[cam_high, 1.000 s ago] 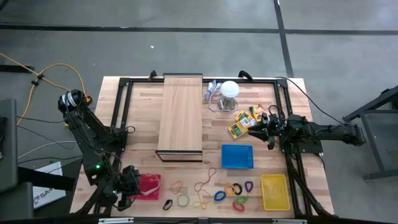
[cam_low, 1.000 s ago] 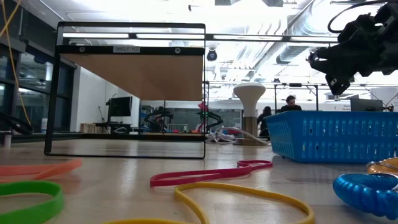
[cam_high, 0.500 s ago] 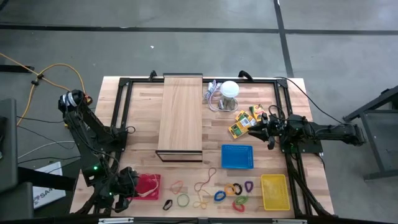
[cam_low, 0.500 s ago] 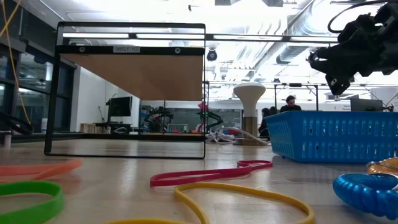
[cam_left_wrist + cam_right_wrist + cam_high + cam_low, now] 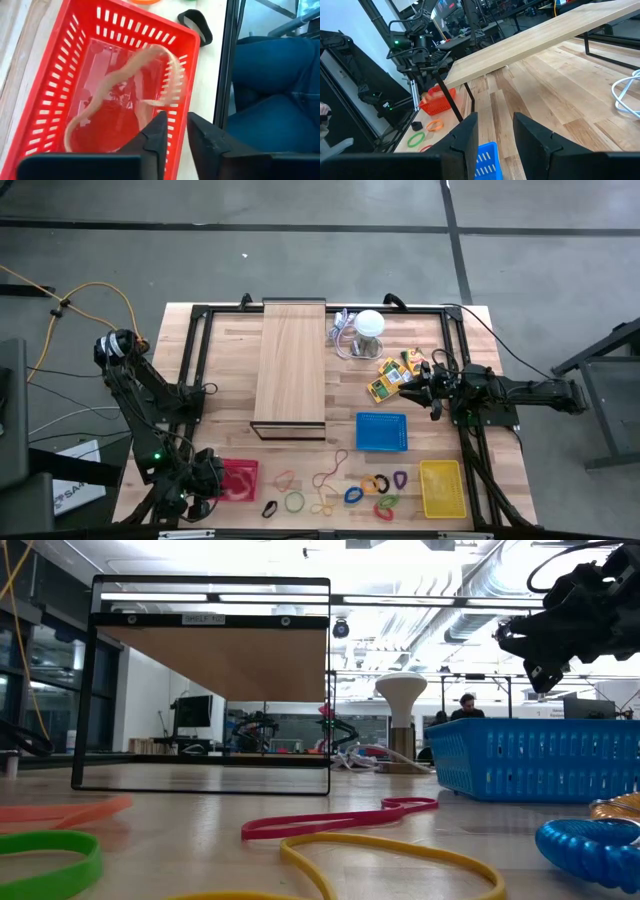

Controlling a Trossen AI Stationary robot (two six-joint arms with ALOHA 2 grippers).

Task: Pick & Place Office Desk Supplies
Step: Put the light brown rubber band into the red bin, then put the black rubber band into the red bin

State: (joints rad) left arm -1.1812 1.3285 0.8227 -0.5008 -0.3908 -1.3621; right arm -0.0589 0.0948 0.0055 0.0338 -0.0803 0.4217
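My left pincer [image 5: 174, 131] hangs parted over the red basket [image 5: 55, 107]; the tan band [image 5: 131, 85] might snag its rim.

Bright strip lights [image 5: 300, 552] in the ceiling flood the room evenly, so the wooden table [image 5: 230, 370] shows only faint, soft shadows from above. At table height the ceiling glares nearly white, and the nearest rubber bands [image 5: 380, 860] go soft and out of focus. Over the red basket [image 5: 65, 65], a tan rubber band [image 5: 150, 80] is smeared with blur.
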